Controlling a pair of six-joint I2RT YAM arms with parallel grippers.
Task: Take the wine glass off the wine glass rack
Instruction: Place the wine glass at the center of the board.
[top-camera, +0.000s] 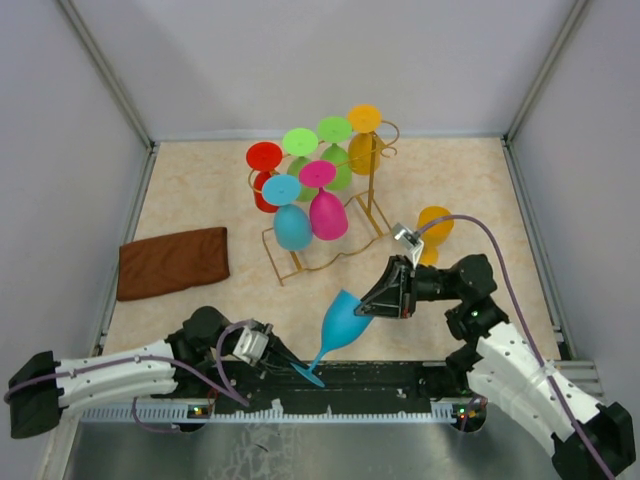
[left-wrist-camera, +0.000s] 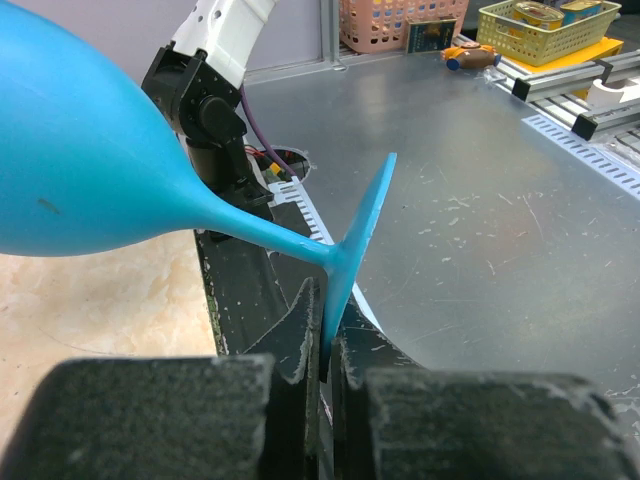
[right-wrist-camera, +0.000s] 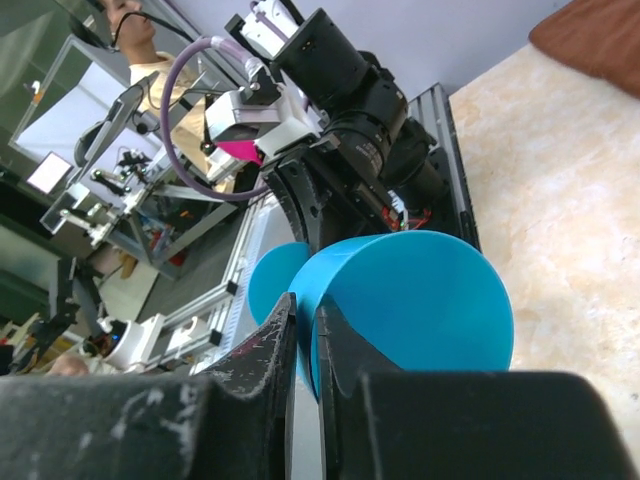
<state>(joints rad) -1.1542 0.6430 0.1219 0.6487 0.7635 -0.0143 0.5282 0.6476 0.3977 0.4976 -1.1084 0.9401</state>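
A blue wine glass (top-camera: 340, 322) hangs tilted in the air near the table's front edge, between my two grippers and clear of the gold wire rack (top-camera: 372, 205). My left gripper (top-camera: 292, 363) is shut on the rim of its round foot, as the left wrist view (left-wrist-camera: 325, 340) shows, with the bowl (left-wrist-camera: 80, 170) up to the left. My right gripper (top-camera: 368, 308) is shut on the rim of the bowl, one finger inside and one outside in the right wrist view (right-wrist-camera: 305, 345); the bowl (right-wrist-camera: 420, 300) fills that view's middle. Several coloured glasses still hang on the rack.
On the rack hang a red glass (top-camera: 264, 160), green glasses (top-camera: 300, 142), an orange glass (top-camera: 364, 120), a cyan glass (top-camera: 290, 225) and a magenta glass (top-camera: 326, 210). Another orange glass (top-camera: 435, 226) is right of the rack. A brown cloth (top-camera: 172, 262) lies at the left.
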